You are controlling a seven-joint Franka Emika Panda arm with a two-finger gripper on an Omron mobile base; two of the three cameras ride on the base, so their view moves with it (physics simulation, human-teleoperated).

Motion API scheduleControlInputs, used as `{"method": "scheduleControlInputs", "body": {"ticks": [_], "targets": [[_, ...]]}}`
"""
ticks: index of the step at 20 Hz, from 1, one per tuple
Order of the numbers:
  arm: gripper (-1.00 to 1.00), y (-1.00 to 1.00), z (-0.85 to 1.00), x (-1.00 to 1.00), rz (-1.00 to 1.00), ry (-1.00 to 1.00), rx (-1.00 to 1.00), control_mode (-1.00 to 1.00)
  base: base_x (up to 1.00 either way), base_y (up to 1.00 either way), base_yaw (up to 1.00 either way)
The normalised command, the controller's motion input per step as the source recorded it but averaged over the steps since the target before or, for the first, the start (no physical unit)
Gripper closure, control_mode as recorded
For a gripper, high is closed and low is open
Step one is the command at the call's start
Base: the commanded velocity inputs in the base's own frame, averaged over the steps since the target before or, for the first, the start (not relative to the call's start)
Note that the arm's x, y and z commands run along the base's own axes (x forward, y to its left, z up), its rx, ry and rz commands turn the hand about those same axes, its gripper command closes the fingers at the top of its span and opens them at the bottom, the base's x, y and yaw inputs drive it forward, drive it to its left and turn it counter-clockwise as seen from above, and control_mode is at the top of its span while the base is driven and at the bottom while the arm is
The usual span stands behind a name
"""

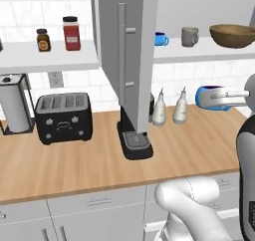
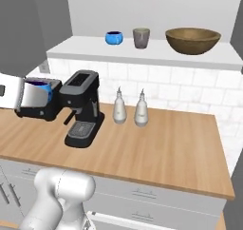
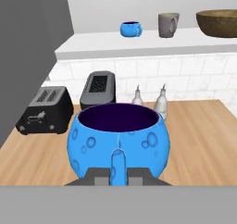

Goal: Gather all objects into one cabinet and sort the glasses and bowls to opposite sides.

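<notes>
- My gripper [image 3: 119,174] was pinched on the handle of a blue mug [image 3: 119,139], held in the air above the counter [image 3: 199,140].
- Step in hand — carrying it to the cabinet shelf [image 3: 152,45].
- Next I'd lift it to the shelf's left side, beside the other blue mug [image 3: 130,29] and grey cup [image 3: 167,24] — away from the wooden bowl.

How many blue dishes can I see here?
2: a blue mug held in the gripper above the counter, and a blue mug on the cabinet shelf, left of the grey cup. Others may be hidden.
</notes>
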Motion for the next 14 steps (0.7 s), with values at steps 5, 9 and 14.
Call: {"method": "scheduleControlInputs", "body": {"ticks": [5,9,14], "targets": [[1.00,0.00,0.00,0.00,0.00,0.00,0.00,1.00,0.00,-0.75,0.00],[1.00,0.00,0.00,0.00,0.00,0.00,0.00,1.00,0.00,-0.85,0.00],[1.00,0.00,0.00,0.00,0.00,0.00,0.00,1.00,-0.22,-0.91,0.00]]}}
